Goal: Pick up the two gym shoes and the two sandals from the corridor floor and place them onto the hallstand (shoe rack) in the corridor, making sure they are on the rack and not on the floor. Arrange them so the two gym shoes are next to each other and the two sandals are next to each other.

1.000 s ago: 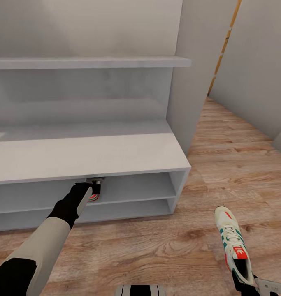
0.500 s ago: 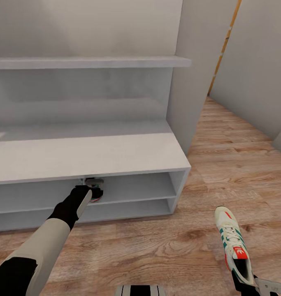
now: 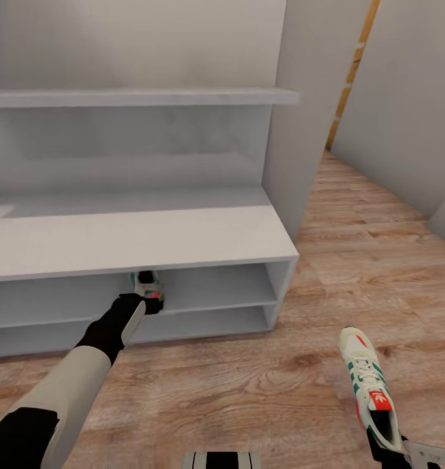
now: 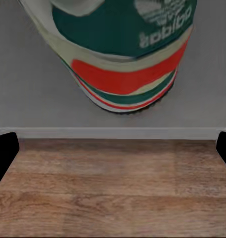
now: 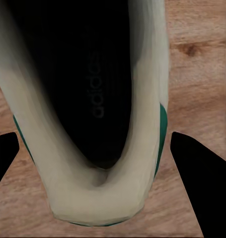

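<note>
One cream-white gym shoe (image 3: 148, 284) with green and red heel patches (image 4: 123, 64) stands on the upper open shelf row of the light-grey hallstand (image 3: 137, 244), heel towards me. Just in front of that heel, my left gripper (image 3: 148, 304) is open, and both fingertips (image 4: 4, 151) are clear of the shoe. The other gym shoe (image 3: 369, 384) hangs above the corridor floor (image 3: 261, 391) at the lower right. My right gripper (image 3: 393, 451) is shut on its heel collar (image 5: 100, 193). The sandals are out of view.
A straight wall shelf (image 3: 137, 98) runs above the hallstand's flat top. A grey wall panel (image 3: 307, 117) stands at its right end. Wood-plank floor stretches to the right, bounded by another wall (image 3: 411, 111).
My left gripper has let go of the shelved gym shoe and drawn back a little from its heel. The whole view has shifted slightly. The right arm and its shoe are as before.
</note>
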